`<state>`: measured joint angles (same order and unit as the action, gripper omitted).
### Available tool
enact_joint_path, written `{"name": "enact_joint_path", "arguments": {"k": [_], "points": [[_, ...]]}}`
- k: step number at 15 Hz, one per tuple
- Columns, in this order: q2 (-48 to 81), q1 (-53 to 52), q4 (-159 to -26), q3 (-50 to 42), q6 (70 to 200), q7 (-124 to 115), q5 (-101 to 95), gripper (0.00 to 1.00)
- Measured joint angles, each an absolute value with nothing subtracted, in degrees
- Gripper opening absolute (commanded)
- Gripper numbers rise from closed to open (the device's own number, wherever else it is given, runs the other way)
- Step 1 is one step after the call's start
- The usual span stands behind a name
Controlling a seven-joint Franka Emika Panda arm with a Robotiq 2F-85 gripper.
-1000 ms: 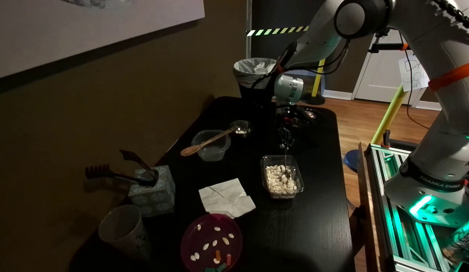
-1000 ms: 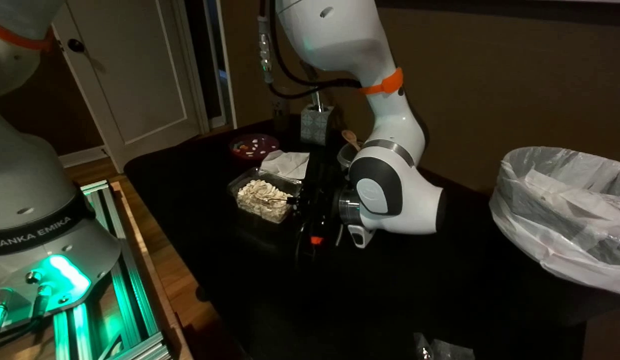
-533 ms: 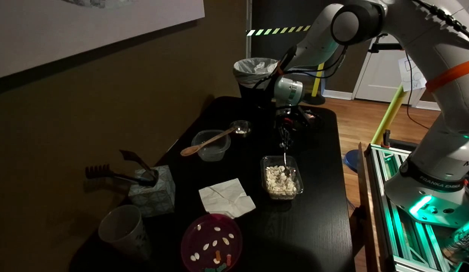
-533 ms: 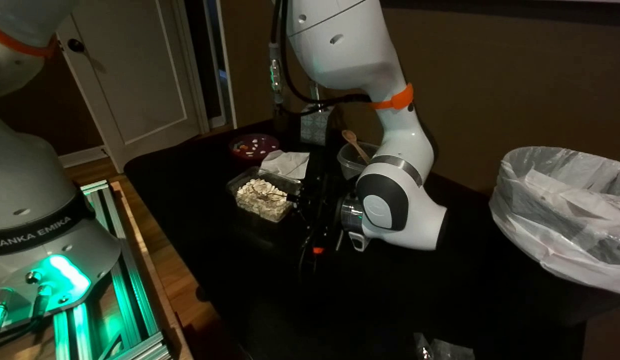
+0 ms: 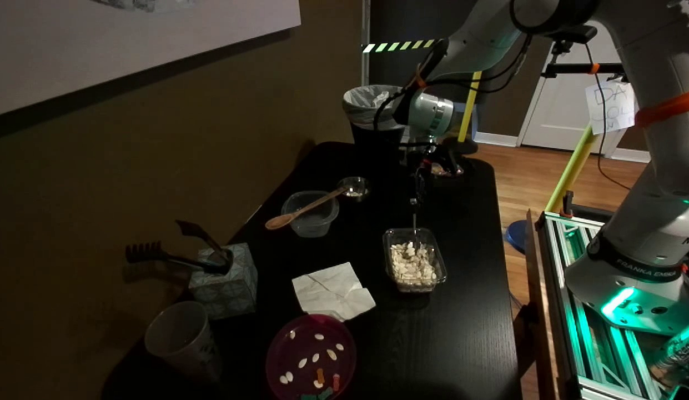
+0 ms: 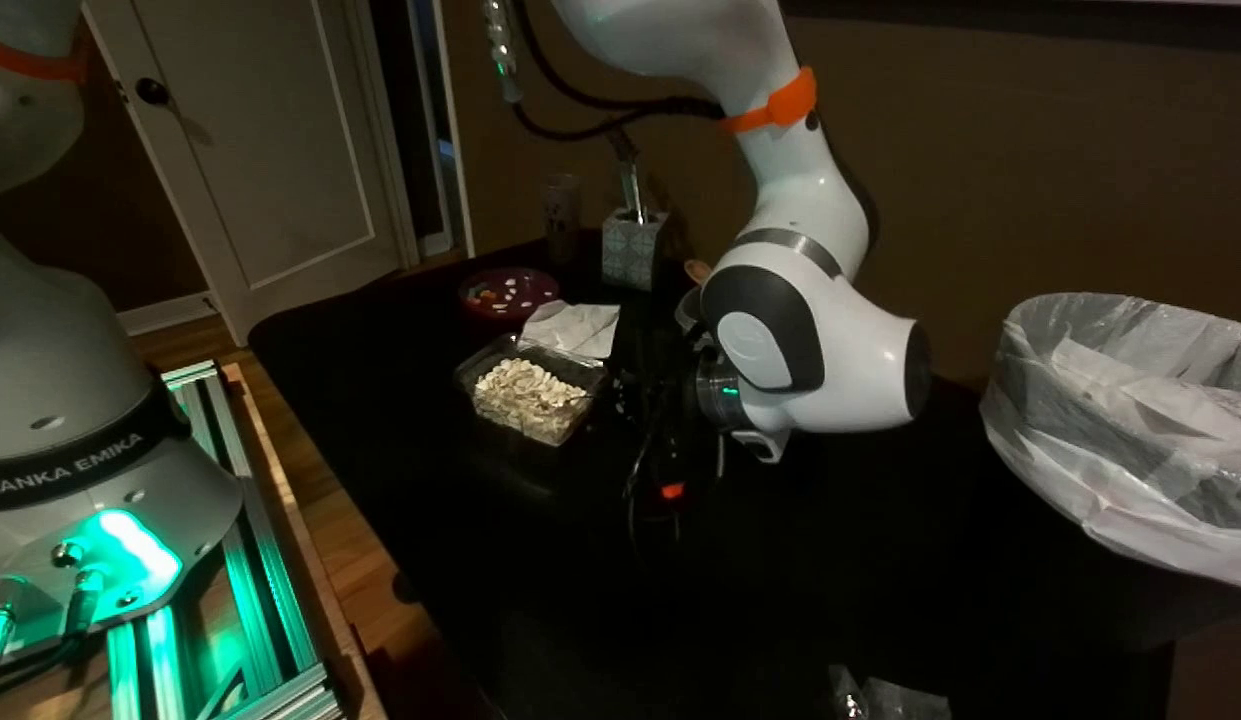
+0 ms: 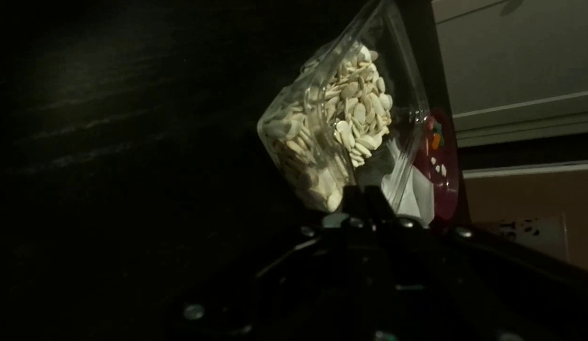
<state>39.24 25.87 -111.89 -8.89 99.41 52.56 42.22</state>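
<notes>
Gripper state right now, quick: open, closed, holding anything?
Gripper: closed, holding a thin metal utensil; exactly what kind cannot be told.

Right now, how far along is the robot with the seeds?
Looks done: the gripper is shut on what looks like a metal spoon.
In hand: that spoon reaches over the edge of the plastic tub; its end is in the seeds or just above them, I can't tell which.
Left, I'd guess: lifting it away, since it isn't clear of the tub yet.
</notes>
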Motion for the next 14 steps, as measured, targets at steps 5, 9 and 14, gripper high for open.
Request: {"name": "enact_joint_path", "arguments": {"k": [5,9,14], "points": [[30.2,24.4,-119.8,-9.5,113.8,57.7,42.2,0.01],[24.8,24.3,-124.4,-9.4,124.7,62.7,43.6,0.04],[22.3,24.2,-126.8,-9.3,128.3,64.7,44.8,0.01]]}}
